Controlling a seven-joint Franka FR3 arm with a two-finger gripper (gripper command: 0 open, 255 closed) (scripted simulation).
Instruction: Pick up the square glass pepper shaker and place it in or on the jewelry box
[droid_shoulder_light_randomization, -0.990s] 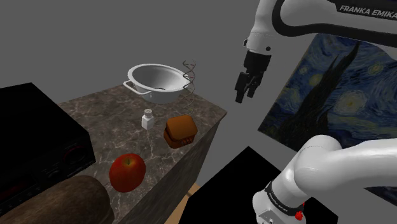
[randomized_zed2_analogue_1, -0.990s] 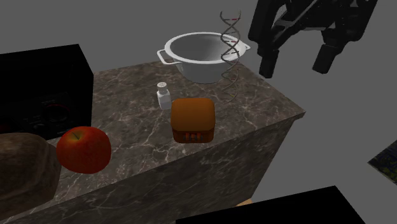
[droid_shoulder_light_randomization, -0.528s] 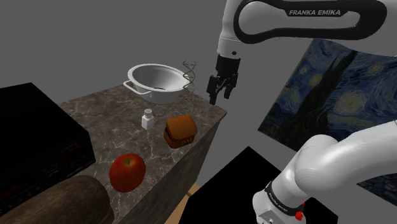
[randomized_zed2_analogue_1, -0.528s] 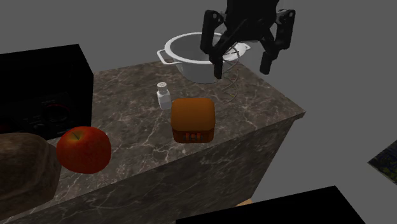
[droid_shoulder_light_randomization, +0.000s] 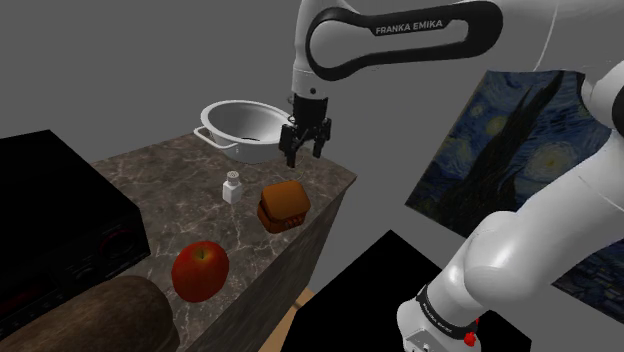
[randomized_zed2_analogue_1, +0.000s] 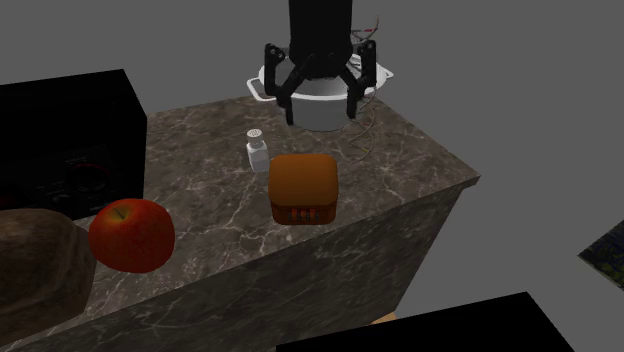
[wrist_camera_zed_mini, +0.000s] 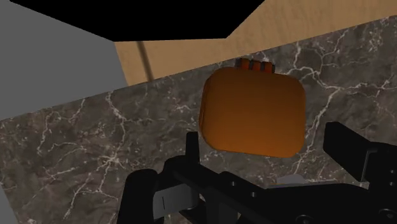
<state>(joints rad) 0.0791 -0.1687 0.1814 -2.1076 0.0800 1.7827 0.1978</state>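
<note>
Worktop (randomized_zed2_analogue_1: 420, 150) of dark veined stone carries the things; I go along it from the second exterior view's left. First comes a black box-shaped appliance (randomized_zed2_analogue_1: 60, 130), with a brown loaf-like lump (randomized_zed2_analogue_1: 35, 265) before it. Next lies a red apple (randomized_zed2_analogue_1: 132, 235). Further right the pepper shaker (randomized_zed2_analogue_1: 258, 152) stands upright on the stone, a small pale bottle with a grey cap. It is free of any grip, just beside the far left corner of the jewelry box (randomized_zed2_analogue_1: 303, 187). This box is orange-brown with rounded corners. Behind it sits a white bowl (droid_shoulder_light_randomization: 235, 148). The tool (randomized_zed2_analogue_1: 321, 115) hangs in front of the bowl, above the stone. Its fingers (wrist_camera_zed_mini: 347, 143) are spread wide and hold nothing. In the wrist view the jewelry box lies just ahead of them. At the shoulder view's right a painting (droid_shoulder_light_randomization: 520, 150) of a starry sky hangs on the grey wall.
</note>
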